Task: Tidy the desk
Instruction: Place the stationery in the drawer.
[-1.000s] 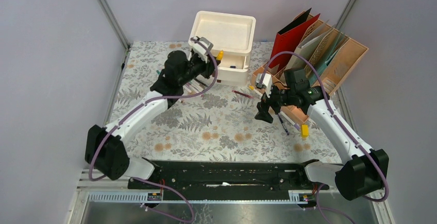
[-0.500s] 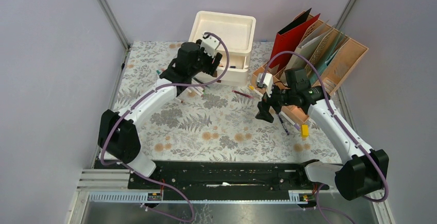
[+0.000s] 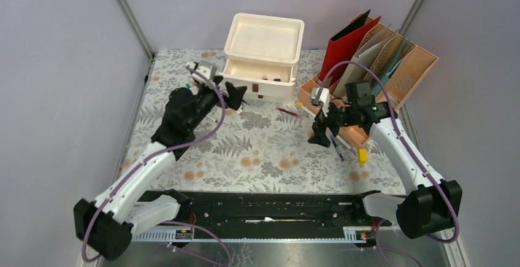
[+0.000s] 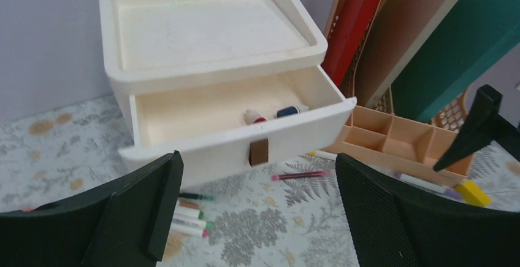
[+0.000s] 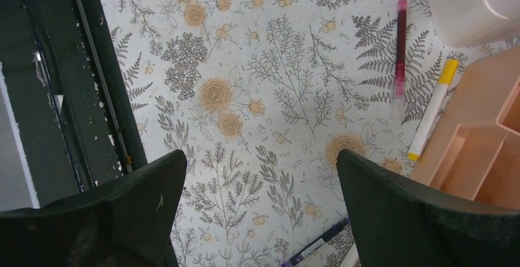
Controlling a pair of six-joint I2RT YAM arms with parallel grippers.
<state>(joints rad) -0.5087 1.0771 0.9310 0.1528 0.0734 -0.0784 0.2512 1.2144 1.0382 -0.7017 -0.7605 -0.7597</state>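
Top view: your left claw (image 3: 233,93) has backed off the drawer (image 3: 260,72) and hangs over the bench (image 3: 257,153), jaws spread wide, nothing in them. A second ago it sat at the drawer mouth, nearly closed. Your right claw (image 3: 319,131) hasn't moved; it is released, beside the tray (image 3: 351,137).

Left wrist: two small, stubby items lie in the open drawer, so a drop-off looks done. Loose markers (image 4: 189,215) wait on the cloth by the drawer's left corner, with a pink pen (image 4: 300,175) in front.

Right wrist: jaws apart, empty, over bare cloth. The pink pen and a yellow-tipped marker (image 5: 432,110) lie just beside the tray. The bench spans the whole work area under both arms and is still cluttered, so there's plenty left to sort.
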